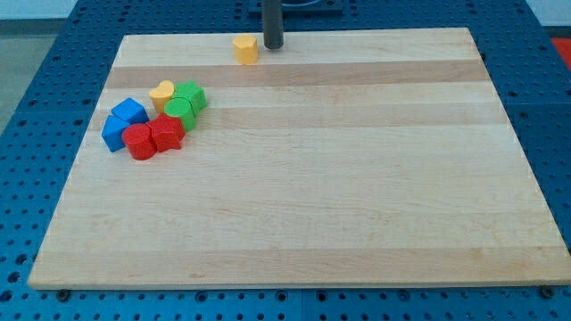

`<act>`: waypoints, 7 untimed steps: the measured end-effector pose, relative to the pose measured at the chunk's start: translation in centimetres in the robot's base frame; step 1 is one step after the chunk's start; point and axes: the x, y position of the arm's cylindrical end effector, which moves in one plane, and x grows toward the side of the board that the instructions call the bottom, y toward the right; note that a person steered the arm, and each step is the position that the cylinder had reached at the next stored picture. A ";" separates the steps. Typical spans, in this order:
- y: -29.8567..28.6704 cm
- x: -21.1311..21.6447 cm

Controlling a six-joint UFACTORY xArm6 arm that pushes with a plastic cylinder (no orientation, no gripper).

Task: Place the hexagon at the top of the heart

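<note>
A yellow hexagon (245, 48) lies near the board's top edge, left of centre. My tip (272, 45) stands just to the hexagon's right, close to it or touching it. A yellow heart (162, 94) lies further down at the view's left, at the top of a tight cluster of blocks. The hexagon is well apart from the heart, up and to the right of it.
The cluster beside the heart holds two green blocks (190, 95) (180, 111), two blue blocks (130, 111) (114, 132), a red cylinder (139, 141) and a red block (167, 133). The wooden board (357, 196) lies on a blue perforated table.
</note>
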 end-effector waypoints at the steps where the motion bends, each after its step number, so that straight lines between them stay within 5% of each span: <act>1: -2.3 0.6; 7: -13.1 5.0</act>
